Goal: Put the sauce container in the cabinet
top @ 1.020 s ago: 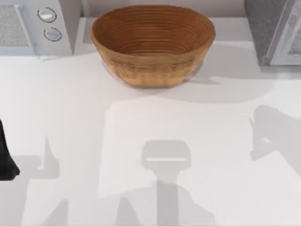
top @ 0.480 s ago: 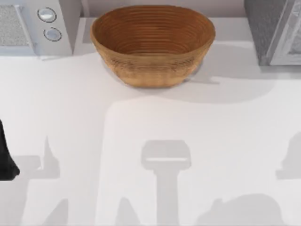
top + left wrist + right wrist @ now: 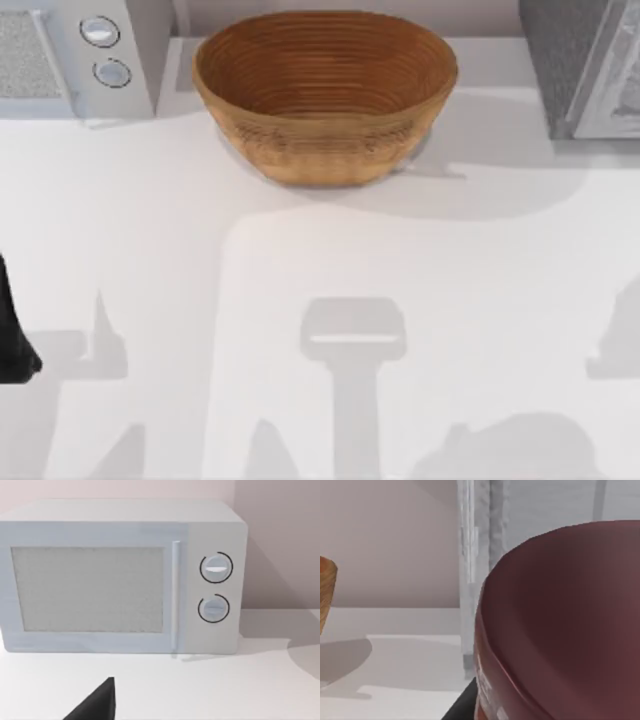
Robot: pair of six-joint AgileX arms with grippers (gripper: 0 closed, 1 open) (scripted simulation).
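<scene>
**A:** What sat nearest the right wrist camera?

**B:** The sauce container, a small round jar. Its smooth, domed, dark maroon lid was right up against the lens, with a sliver of red band under the rim. A dark wedge of the right gripper pressed against its side. The jaws were clamped on the jar and held it clear of the white table.

**A:** And behind it?

**B:** The cabinet stood just beyond. The pale, faintly mottled frame of its door rose upright behind the lid. Off to one side was the ribbed edge of the tan woven bowl.

**A:** What did the top view add?

**B:** It gave the layout. The left arm was a black shape at the table's left edge. Farther back stood the bowl, oval and coiled in fine rings. The cabinet's grey speckled, boxy flank was at the far right corner.

**A:** And the left wrist view?

**B:** A black tip of the left gripper showed close in. I could not tell whether it was open or closed. Beyond it stood a white box-shaped microwave with a mesh-textured window and two round knobs.
</scene>
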